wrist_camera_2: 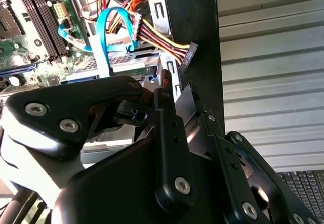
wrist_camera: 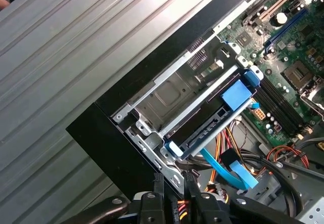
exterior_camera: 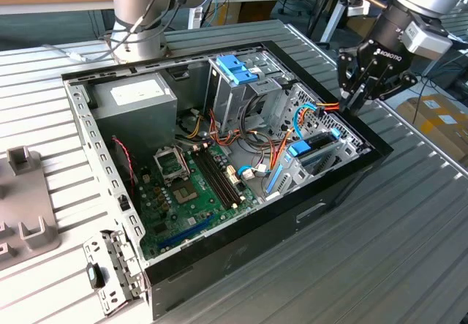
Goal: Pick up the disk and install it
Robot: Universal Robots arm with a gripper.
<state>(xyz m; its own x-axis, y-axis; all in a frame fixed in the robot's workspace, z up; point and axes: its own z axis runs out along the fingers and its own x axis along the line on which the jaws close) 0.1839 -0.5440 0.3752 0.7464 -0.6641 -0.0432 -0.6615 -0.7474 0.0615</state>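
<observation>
A black-framed computer case (exterior_camera: 344, 181) with grey metal walls sits on a pale grey ribbed desk (exterior_camera: 409, 243). Inside lies a green motherboard (exterior_camera: 190, 192). The dark disk (wrist_camera: 212, 120) has bright blue rails. Red, yellow and orange wires (wrist_camera_2: 157, 32) run beside a light blue cable (wrist_camera_2: 109, 29). The gripper (exterior_camera: 356, 103) is black.

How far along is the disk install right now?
The disk in its blue carrier already sits in the lower drive bay of the computer case, so pickup and placement look done. The gripper hangs over the case's edge beside that bay, holding nothing. Whether the disk is fully seated or cabled cannot be told.
</observation>
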